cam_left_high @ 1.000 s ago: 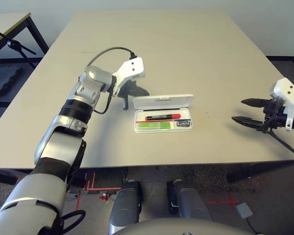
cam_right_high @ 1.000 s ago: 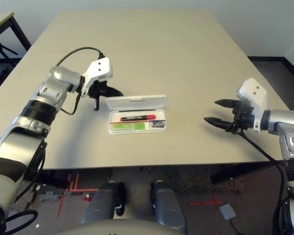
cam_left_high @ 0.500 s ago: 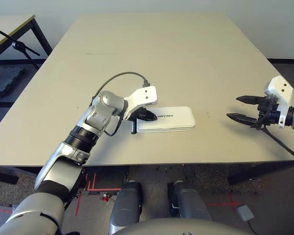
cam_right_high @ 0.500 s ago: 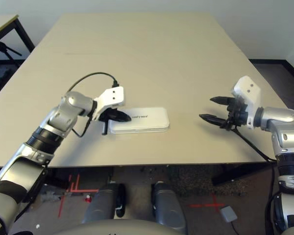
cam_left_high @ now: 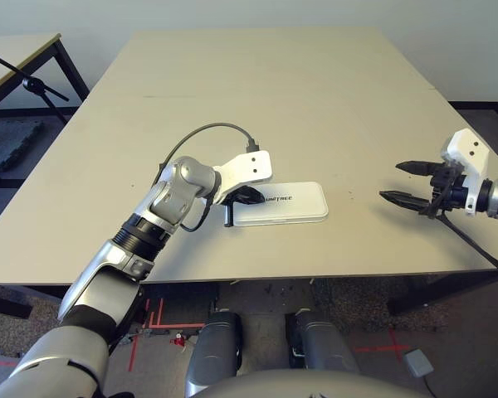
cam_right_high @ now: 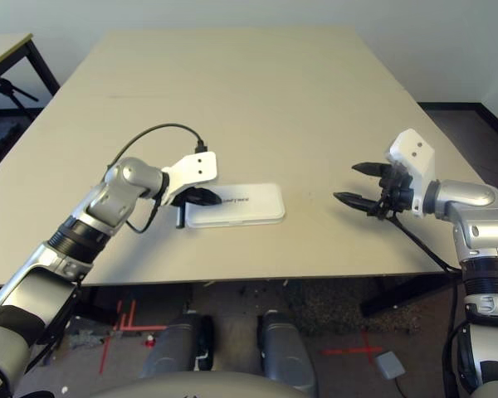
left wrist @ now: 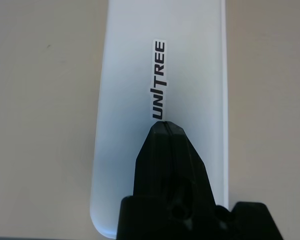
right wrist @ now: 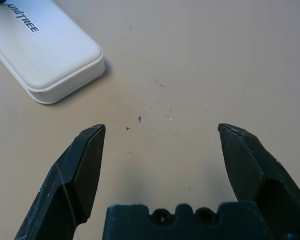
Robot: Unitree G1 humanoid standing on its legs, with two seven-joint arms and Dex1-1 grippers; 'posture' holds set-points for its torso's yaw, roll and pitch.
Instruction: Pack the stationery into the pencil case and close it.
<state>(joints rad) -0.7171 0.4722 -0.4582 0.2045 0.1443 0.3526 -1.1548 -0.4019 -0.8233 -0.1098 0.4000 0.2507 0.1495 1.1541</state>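
White plastic, lid down flat: the pencil case lies shut near the front edge of the beige desk, close to the centre in the head views. There the left hand reaches in from the left with its forearm slanting across the desk, wrist bent down and to the right, its black fingers pressed together with the tip over the case's left end. The right hand hangs well apart to the right, above the desk near its right edge, pointing left toward the case with its two fingers spread wide and nothing between them. The left wrist view adds what the head views blur: the closed fingertips sit on the lid just short of the dark lettering, and no gap shows between them. The right wrist view shows bare desk with a few tiny specks between the widely parted fingers, and one rounded corner of the case beyond them.
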